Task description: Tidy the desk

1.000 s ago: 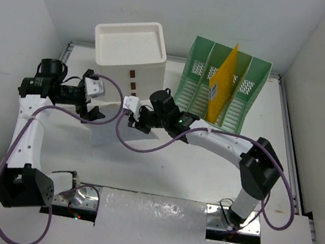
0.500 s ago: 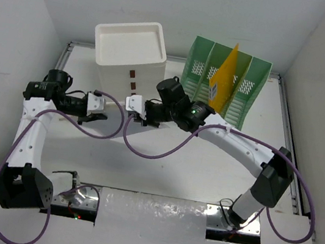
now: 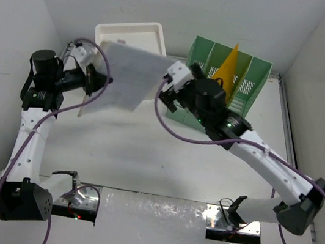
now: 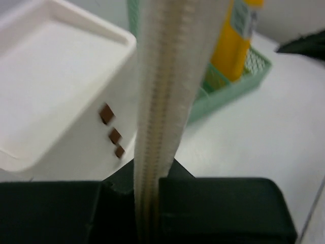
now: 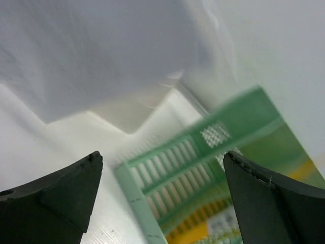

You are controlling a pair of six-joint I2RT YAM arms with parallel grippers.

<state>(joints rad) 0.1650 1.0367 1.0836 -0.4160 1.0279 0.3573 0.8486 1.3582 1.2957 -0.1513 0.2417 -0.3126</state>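
my left gripper (image 3: 98,81) clamped on flat white sheet (image 3: 129,79) above table (image 3: 144,156) far-left corner; right gripper (image 5: 161,157) fingers apart, beside sheet.

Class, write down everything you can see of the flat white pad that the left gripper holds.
The white pad is a flat rectangle, plain and whitish-grey on its face. Edge-on in the left wrist view it shows thin stacked layers, cream and finely ribbed, like paper or card. It hangs in the air, tilted, in front of the white drawer box. The left gripper is shut on its edge. The open right gripper stands near its other side, seemingly apart.
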